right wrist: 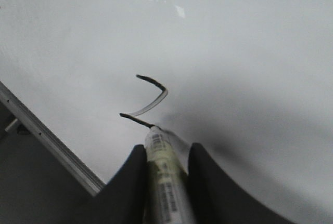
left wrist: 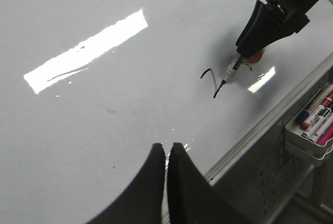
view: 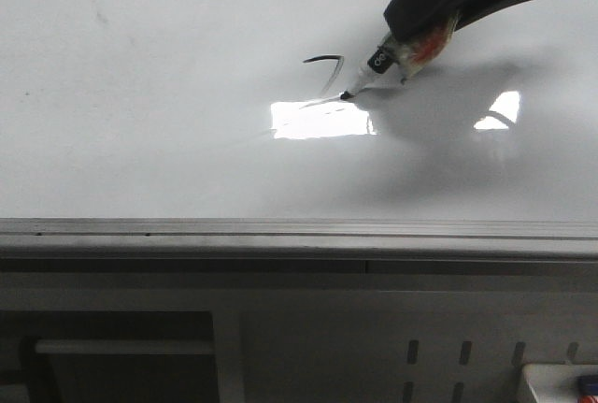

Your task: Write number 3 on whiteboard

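Glossy whiteboard [view: 140, 122] fills view; half-drawn number 3 [view: 329, 76] near centre. Right gripper [right wrist: 165, 182] clamps marker [view: 392, 57], tip touching. Left gripper [left wrist: 167, 154] closed, empty. Keep pressure even through lower curve.

A slotted grey panel [view: 467, 356] stood below; a tray [left wrist: 307, 146] of markers [left wrist: 317, 117] hung on it; bright glare [view: 320, 120] lay above

One whiteboard [view: 140, 141], one held marker [view: 378, 64], two pincers [left wrist: 167, 154] [right wrist: 165, 154].
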Robot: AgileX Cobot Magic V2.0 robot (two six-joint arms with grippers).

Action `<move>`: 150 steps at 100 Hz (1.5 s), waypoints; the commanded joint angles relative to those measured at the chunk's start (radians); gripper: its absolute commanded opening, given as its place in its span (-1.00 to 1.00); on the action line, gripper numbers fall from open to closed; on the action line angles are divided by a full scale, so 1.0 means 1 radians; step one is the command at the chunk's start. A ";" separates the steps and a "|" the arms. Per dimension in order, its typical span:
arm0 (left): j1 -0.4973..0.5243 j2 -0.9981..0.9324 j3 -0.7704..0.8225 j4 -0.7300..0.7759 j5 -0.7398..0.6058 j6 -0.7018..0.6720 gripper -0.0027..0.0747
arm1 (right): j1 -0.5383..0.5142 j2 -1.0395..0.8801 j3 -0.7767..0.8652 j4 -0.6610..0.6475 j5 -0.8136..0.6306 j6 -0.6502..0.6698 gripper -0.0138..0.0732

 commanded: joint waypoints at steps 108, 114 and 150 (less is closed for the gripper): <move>0.000 0.052 -0.031 -0.140 -0.112 0.015 -0.54 | 0.109 -0.373 -0.142 0.040 0.067 -0.029 -0.80; 0.000 0.092 -0.048 -0.178 -0.056 0.077 -0.39 | 0.109 -0.377 -0.142 0.040 0.103 -0.075 -0.80; -0.065 0.383 -0.218 -0.415 0.178 0.433 0.07 | 0.307 -0.295 -0.142 0.091 0.182 -0.464 -0.81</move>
